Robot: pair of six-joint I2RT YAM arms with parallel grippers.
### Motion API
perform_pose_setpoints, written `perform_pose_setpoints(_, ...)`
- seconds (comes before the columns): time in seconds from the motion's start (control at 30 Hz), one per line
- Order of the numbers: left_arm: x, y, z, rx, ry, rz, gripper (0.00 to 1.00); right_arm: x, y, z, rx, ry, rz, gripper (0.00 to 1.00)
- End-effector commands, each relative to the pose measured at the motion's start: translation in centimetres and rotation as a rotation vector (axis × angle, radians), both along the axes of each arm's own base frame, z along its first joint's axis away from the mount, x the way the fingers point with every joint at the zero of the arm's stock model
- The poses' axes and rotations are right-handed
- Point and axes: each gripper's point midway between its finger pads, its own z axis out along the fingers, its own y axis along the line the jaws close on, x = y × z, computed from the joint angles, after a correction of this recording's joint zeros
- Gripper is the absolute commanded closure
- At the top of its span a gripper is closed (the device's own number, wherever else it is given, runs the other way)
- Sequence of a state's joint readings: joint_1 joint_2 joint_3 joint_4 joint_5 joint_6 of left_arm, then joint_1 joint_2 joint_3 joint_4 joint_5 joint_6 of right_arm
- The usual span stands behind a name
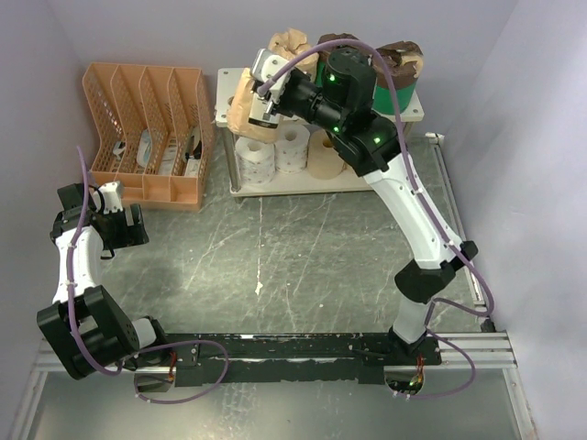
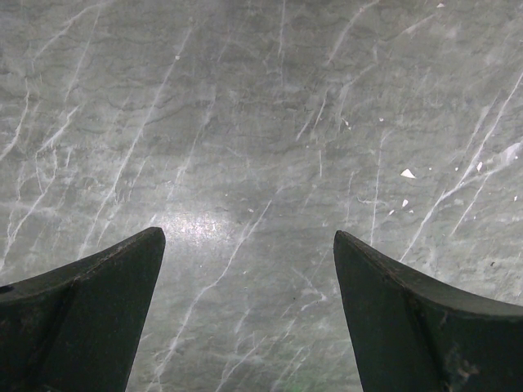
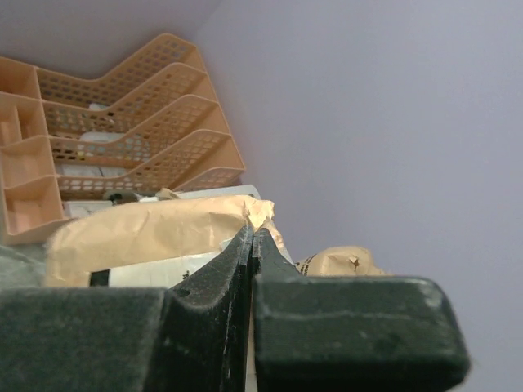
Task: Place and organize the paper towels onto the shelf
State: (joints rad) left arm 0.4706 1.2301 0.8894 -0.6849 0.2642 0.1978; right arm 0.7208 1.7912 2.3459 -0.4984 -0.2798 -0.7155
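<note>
My right gripper (image 1: 263,105) is shut on the twisted end of a tan-paper-wrapped roll (image 1: 244,108) and holds it over the left end of the shelf (image 1: 413,112). In the right wrist view the jaws (image 3: 255,233) pinch the paper twist of that roll (image 3: 147,230). A second tan-wrapped roll (image 1: 290,42) and a green-wrapped roll (image 1: 404,66) sit on the top board. A white dotted roll (image 1: 254,162), a white roll (image 1: 293,147) and a bare tan roll (image 1: 325,158) stand on the lower board. My left gripper (image 2: 249,245) is open and empty over bare table.
An orange slotted file organizer (image 1: 147,128) stands left of the shelf, close to the held roll, and also shows in the right wrist view (image 3: 122,122). Purple walls close in behind and on both sides. The left arm (image 1: 78,247) rests near the table's left edge.
</note>
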Motion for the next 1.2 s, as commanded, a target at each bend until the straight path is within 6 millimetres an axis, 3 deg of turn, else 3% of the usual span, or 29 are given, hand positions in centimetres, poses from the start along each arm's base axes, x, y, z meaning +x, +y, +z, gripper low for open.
perform_pose_setpoints(0.0,0.7,0.8,1.6,0.027,-0.039,0.022,0.04,0.8,-0.3,3.4,0.031,-0.164,-0.027,1.00)
perform_pose_setpoints(0.37,0.7,1.0,2.0,0.042,-0.054,0.028,0.04,4.2,1.8,4.0,0.063,-0.313,-0.069,1.00)
perform_pose_setpoints(0.63,0.7,1.1,2.1,0.047,-0.056,0.031,0.04,7.1,2.1,5.0,0.099,-0.451,-0.112,1.00)
perform_pose_setpoints(0.7,0.7,1.2,2.1,0.049,-0.053,0.034,0.04,8.7,3.0,3.2,0.069,-0.470,-0.114,1.00)
perform_pose_setpoints(0.87,0.7,1.3,2.0,0.049,-0.048,0.037,0.04,10.7,3.1,1.6,0.003,-0.568,-0.134,1.00)
perform_pose_setpoints(1.17,0.7,1.2,2.3,0.054,-0.057,0.035,0.04,12.7,2.7,0.5,-0.090,-0.788,-0.183,1.00)
